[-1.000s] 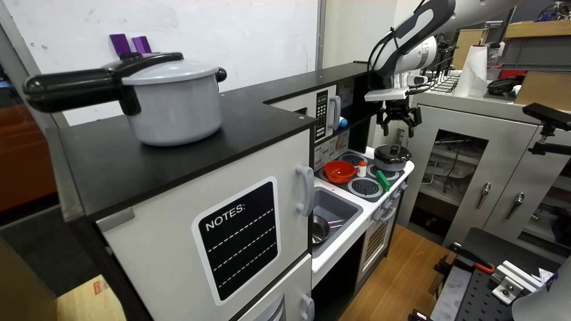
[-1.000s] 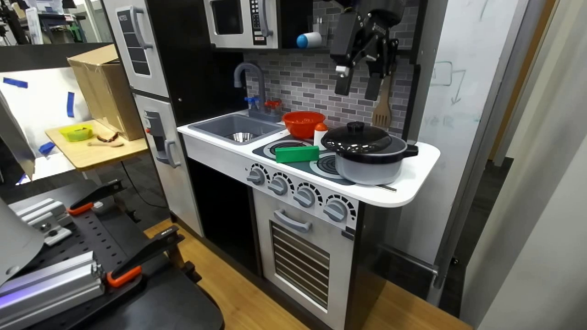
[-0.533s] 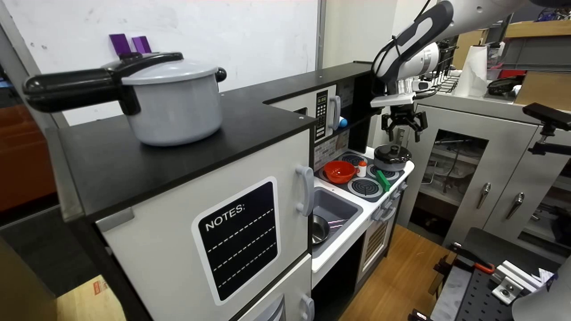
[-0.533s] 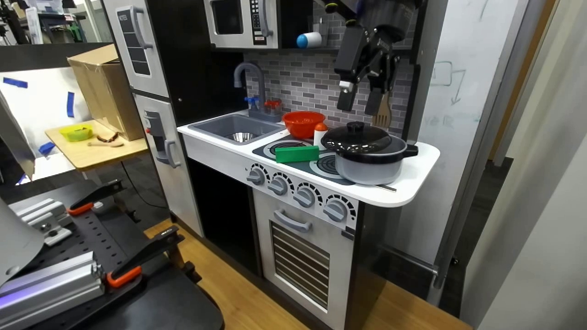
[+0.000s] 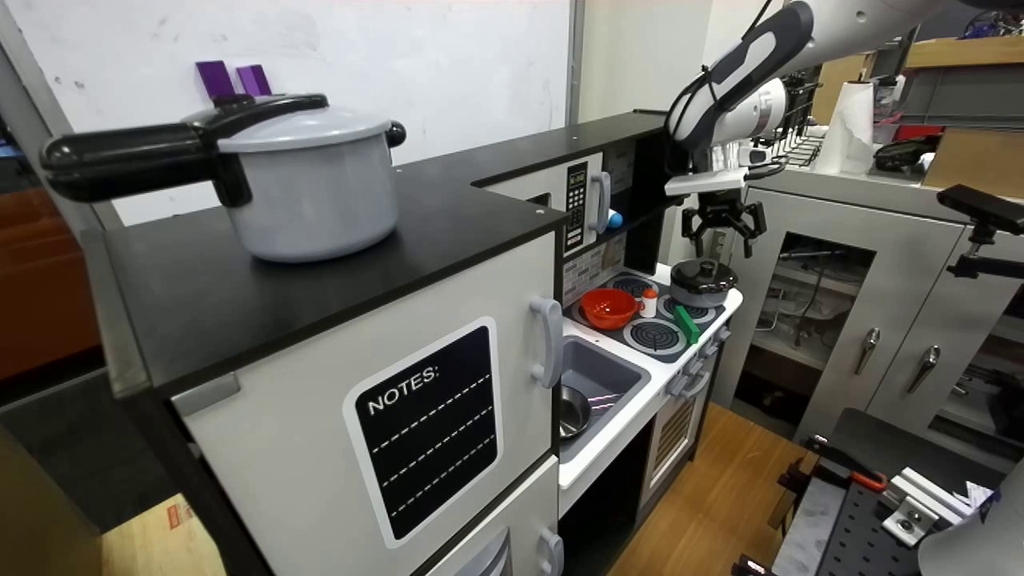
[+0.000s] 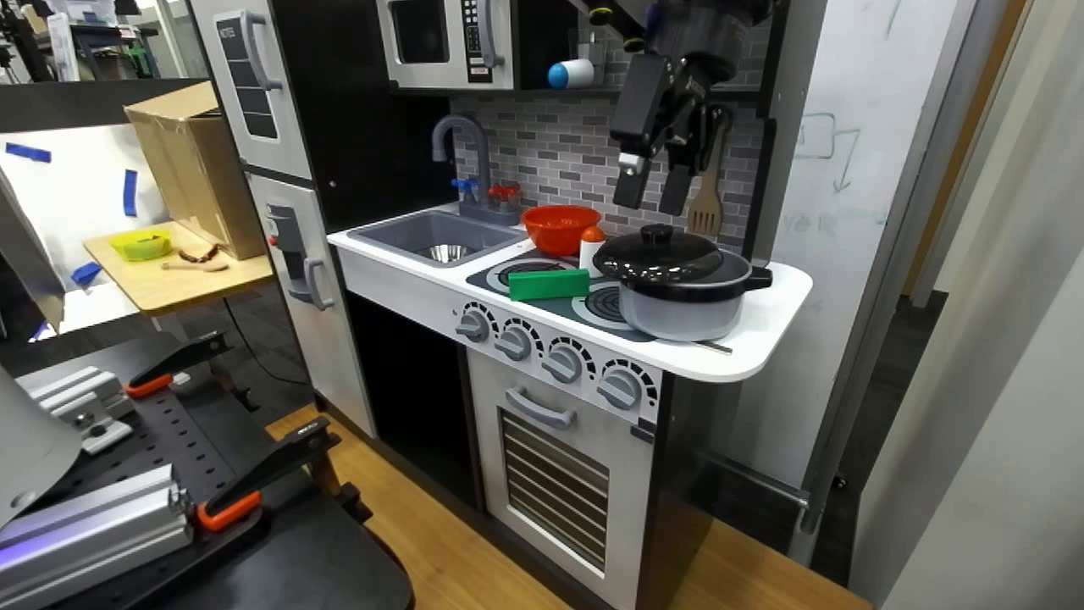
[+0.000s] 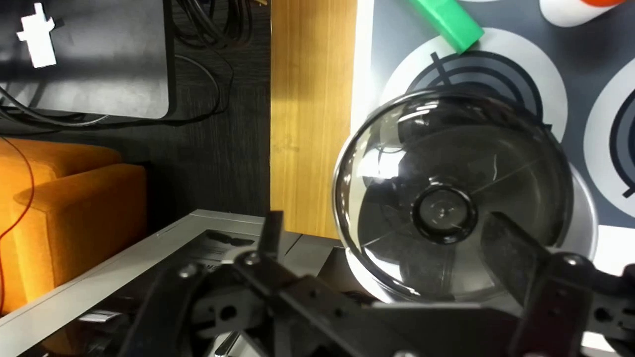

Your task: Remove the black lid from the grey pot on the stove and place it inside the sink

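Note:
The black see-through lid (image 6: 652,261) rests off-centre on the grey pot (image 6: 684,315), with part of the pot's rim exposed. Lid (image 5: 704,280) and pot (image 5: 698,301) also stand at the stove's far end in an exterior view. My gripper (image 6: 652,196) is open and empty above the lid, apart from it; it also shows in an exterior view (image 5: 722,246). In the wrist view the lid's round knob (image 7: 445,213) lies between the fingertips (image 7: 385,218), nearer the right finger. The pot (image 7: 585,213) shows partly below the lid. The grey sink (image 6: 389,235) shows in both exterior views (image 5: 632,382).
A red bowl (image 6: 561,229), a white shaker with an orange top (image 6: 590,254) and a green block (image 6: 549,285) stand on the stove beside the pot. A metal pan (image 5: 573,412) lies in the sink. A wooden spatula (image 6: 705,207) hangs behind; a faucet (image 6: 483,161) rises behind the sink.
My gripper has come down towards the lid, then shifted slightly sideways towards the sink's side. It stays open. The lid and pot have not moved.

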Tool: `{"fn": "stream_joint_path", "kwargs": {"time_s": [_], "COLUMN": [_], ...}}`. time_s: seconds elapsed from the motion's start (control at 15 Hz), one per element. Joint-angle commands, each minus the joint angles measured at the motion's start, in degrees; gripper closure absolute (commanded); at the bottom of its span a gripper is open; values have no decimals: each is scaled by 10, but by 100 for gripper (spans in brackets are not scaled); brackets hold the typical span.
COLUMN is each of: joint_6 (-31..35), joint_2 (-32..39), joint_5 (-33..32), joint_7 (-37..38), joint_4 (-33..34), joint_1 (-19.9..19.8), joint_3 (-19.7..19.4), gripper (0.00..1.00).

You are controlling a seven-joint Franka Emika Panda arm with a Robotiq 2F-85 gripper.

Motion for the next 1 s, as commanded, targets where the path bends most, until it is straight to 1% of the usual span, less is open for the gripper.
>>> {"fn": "stream_joint_path", "kwargs": {"time_s": [0.0, 0.47, 0.53, 0.6, 0.93], "joint_6": [-6, -2, -1, 0, 15], "joint_2": [-4, -4, -2, 1, 10], "joint_5": [-1, 2, 4, 5, 15], "joint_7": [-38, -82, -88, -95, -126], "joint_4": [-2, -3, 0, 3, 12], "joint_1": [4, 9, 9, 9, 7], "joint_3": [11, 18, 19, 19, 21], "gripper": [0, 0, 9, 27, 61]}}
